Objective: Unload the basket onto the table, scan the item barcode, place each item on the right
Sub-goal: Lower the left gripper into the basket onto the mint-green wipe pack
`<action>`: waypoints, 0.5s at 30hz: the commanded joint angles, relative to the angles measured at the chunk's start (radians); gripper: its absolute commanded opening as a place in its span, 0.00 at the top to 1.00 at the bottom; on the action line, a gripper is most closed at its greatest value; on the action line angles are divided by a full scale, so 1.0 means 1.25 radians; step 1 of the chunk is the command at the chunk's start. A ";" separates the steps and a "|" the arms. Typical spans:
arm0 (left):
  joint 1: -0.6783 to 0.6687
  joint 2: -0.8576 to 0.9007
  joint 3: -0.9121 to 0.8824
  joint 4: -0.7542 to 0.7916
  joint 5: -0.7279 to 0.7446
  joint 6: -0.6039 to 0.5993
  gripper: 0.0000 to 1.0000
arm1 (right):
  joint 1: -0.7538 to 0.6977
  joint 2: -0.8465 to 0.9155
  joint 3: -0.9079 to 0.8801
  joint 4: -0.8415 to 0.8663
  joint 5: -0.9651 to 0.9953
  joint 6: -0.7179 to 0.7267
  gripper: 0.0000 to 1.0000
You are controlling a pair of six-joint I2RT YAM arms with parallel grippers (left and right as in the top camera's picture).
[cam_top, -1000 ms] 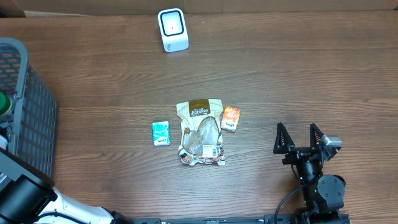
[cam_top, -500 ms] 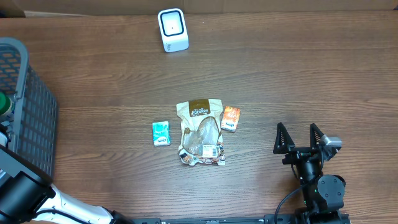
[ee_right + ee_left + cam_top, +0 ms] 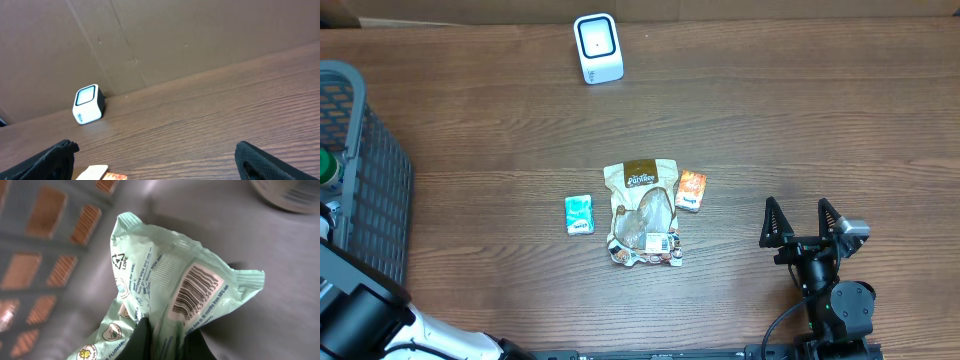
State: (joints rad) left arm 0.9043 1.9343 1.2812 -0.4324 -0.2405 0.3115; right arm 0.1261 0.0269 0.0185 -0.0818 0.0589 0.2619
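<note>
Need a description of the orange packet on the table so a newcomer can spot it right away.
On the wooden table, look near the middle for the large beige snack pouch. The orange packet lies just off its upper right corner in the overhead view. It is small and orange, while the teal packet of similar size lies left of the pouch.

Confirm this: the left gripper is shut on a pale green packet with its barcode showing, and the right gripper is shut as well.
One part is wrong. The right gripper is open, not shut: the overhead view shows its jaws spread wide with nothing between them. The rest stands: the left gripper is shut on the pale green packet with its barcode showing.
</note>
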 commanded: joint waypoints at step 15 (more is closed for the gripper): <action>0.003 -0.451 -0.022 0.009 0.153 -0.406 0.96 | -0.002 -0.007 -0.009 0.003 0.002 0.000 0.00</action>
State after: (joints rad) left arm 0.9043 1.4559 1.2495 -0.4252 -0.0750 -0.0078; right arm 0.1257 0.0269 0.0185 -0.0818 0.0589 0.2611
